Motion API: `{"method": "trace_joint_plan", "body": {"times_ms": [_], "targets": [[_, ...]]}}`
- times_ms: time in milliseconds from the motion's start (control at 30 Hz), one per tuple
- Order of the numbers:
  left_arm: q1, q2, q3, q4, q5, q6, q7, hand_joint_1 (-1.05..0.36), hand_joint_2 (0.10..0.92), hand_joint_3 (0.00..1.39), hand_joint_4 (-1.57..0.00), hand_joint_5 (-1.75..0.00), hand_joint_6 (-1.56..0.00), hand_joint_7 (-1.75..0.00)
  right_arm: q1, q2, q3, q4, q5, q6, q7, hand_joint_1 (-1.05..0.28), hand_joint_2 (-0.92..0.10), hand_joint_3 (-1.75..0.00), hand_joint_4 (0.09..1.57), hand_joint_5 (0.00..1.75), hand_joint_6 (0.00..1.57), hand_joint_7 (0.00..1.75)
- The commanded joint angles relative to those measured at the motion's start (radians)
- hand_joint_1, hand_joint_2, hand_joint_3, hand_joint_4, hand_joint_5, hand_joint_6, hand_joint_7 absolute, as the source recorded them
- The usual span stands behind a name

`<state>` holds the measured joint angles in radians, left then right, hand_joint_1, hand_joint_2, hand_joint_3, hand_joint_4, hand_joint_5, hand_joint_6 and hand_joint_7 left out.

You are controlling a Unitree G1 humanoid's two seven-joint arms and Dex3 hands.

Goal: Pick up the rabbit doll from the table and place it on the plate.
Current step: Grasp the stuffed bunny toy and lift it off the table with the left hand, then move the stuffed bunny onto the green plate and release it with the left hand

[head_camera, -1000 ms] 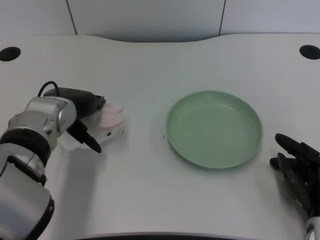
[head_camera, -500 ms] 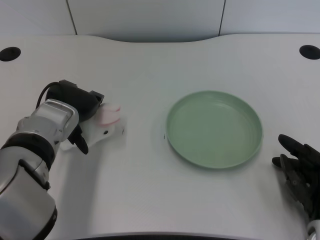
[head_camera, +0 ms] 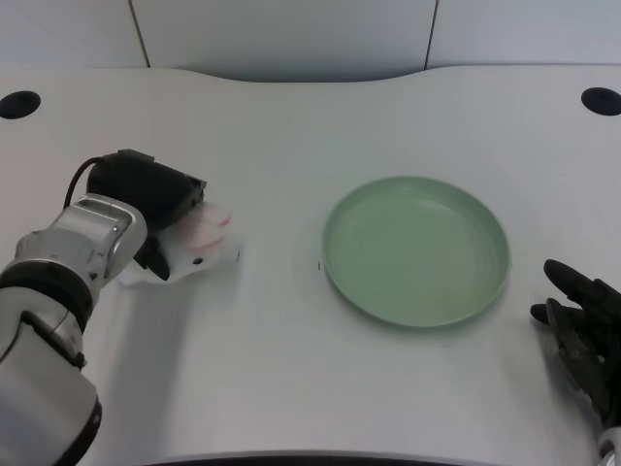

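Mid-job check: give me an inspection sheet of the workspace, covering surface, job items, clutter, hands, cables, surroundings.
Surface: white table, with a dark round hole at the far left and another at the far right.
Job items: white rabbit doll with pink ears lies on the table left of the plate; green plate holds nothing.
Clutter: nothing seen.
Hands: left hand is on the doll, covering its left part; whether the fingers have closed on it cannot be told. Right hand rests right of the plate, holding nothing.
Cables: a black cable loops at the left wrist.
Surroundings: pale wall panels behind the table.
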<state>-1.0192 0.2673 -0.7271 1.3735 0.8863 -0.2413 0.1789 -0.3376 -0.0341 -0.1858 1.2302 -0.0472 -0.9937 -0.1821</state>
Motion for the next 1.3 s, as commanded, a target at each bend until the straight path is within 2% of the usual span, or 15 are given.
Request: {"method": "trace_joint_plan", "body": {"times_ms": [33, 100, 233, 400, 500, 567, 633, 667, 833, 900, 967, 1033, 1133, 1233, 1300], "targets": [[0.020, 0.015, 0.020, 0.002, -0.021, 0.003, -0.015, -0.46, 0.723, 0.01, -0.60, -1.12, -0.50, -0.77, 0.021, -0.007, 0.001, -0.006, -0.004, -0.012, -0.014, -0.29, -0.92, -0.29, 0.71, 0.79, 0.89, 0.02], [0.018, 0.010, 0.029, 0.003, -0.030, 0.016, -0.028, -0.43, 0.739, 0.01, -0.67, -1.12, -0.56, -0.73, 0.024, -0.005, 0.002, -0.010, -0.007, -0.006, -0.022, -0.29, -0.92, -0.29, 0.71, 0.78, 0.89, 0.02], [0.018, 0.006, 0.032, 0.004, -0.034, 0.038, -0.040, -0.37, 0.751, 0.00, -0.62, -1.23, -0.57, -1.02, 0.027, 0.004, -0.005, -0.014, 0.008, -0.019, -0.007, -0.27, -0.92, -0.29, 0.72, 0.77, 0.89, 0.02], [0.019, 0.013, 0.044, 0.001, -0.047, 0.038, -0.033, -0.35, 0.790, 0.02, -0.67, -1.56, -0.61, -1.44, 0.021, -0.004, -0.004, -0.007, 0.001, -0.015, -0.012, -0.29, -0.92, -0.29, 0.72, 0.79, 0.89, 0.02], [0.021, 0.017, 0.075, -0.002, -0.075, 0.023, -0.032, -0.36, 0.822, 0.02, -0.71, -1.42, -0.68, -1.25, 0.018, -0.004, -0.006, -0.004, 0.004, -0.006, -0.014, -0.29, -0.92, -0.29, 0.72, 0.79, 0.90, 0.02], [0.024, 0.020, 0.113, -0.006, -0.112, 0.001, -0.031, -0.30, 0.830, 0.03, -0.68, -1.40, -0.69, -1.14, 0.020, -0.005, -0.003, -0.006, -0.003, -0.004, -0.021, -0.28, -0.92, -0.29, 0.72, 0.78, 0.89, 0.02], [0.026, 0.023, 0.145, -0.009, -0.143, -0.023, -0.036, -0.26, 0.844, 0.05, -0.62, -1.65, -0.58, -1.57, 0.020, -0.006, 0.000, -0.007, -0.007, -0.005, -0.024, -0.27, -0.92, -0.30, 0.71, 0.77, 0.89, 0.01], [0.026, 0.026, 0.163, -0.011, -0.161, -0.043, -0.037, -0.25, 0.845, 0.05, -0.61, -1.70, -0.55, -1.65, 0.019, -0.005, -0.002, -0.007, -0.005, -0.003, -0.023, -0.27, -0.92, -0.30, 0.72, 0.77, 0.89, 0.01], [0.008, 0.027, 0.282, -0.027, -0.281, -0.104, -0.078, -0.18, 0.806, 0.08, -0.79, -1.75, -0.63, -1.74, 0.007, 0.003, -0.015, -0.002, 0.017, 0.007, -0.008, -0.30, -0.92, -0.28, 0.73, 0.77, 0.90, 0.02], [-0.005, 0.025, 0.337, -0.036, -0.336, -0.119, -0.102, -0.19, 0.796, 0.09, -0.80, -1.75, -0.64, -1.75, 0.007, 0.003, -0.002, -0.004, -0.003, 0.010, -0.028, -0.31, -0.92, -0.28, 0.74, 0.77, 0.90, 0.02], [-0.013, 0.023, 0.375, -0.044, -0.372, -0.149, -0.111, -0.18, 0.409, 0.88, -0.81, -1.75, -0.66, -1.75, 0.006, -0.001, 0.010, -0.004, -0.019, 0.004, -0.042, -0.30, -0.92, -0.30, 0.73, 0.78, 0.89, 0.01], [-0.020, 0.018, 0.406, -0.053, -0.402, -0.194, -0.114, -0.21, 0.265, 1.16, -0.82, -1.75, -0.66, -1.75, 0.006, -0.003, 0.016, -0.004, -0.029, 0.004, -0.050, -0.30, -0.92, -0.30, 0.72, 0.78, 0.89, 0.01], [-0.044, -0.010, 0.455, -0.059, -0.456, -0.222, -0.166, -0.28, 0.266, 1.17, -0.82, -1.75, -0.66, -1.75, -0.001, -0.002, 0.011, 0.006, -0.014, 0.011, -0.032, -0.29, -0.92, -0.31, 0.71, 0.79, 0.89, 0.01], [-0.068, -0.051, 0.463, -0.066, -0.468, -0.223, -0.183, -0.26, 0.285, 1.12, -0.86, -1.75, -0.68, -1.75, -0.004, -0.006, 0.017, 0.013, -0.025, 0.017, -0.043, -0.29, -0.92, -0.31, 0.71, 0.79, 0.89, 0.01], [-0.079, -0.081, 0.459, -0.070, -0.465, -0.235, -0.180, -0.26, 0.288, 1.12, -0.87, -1.75, -0.69, -1.75, -0.004, 0.000, 0.013, 0.011, -0.016, 0.026, -0.036, -0.29, -0.92, -0.32, 0.71, 0.79, 0.89, 0.01]]}}
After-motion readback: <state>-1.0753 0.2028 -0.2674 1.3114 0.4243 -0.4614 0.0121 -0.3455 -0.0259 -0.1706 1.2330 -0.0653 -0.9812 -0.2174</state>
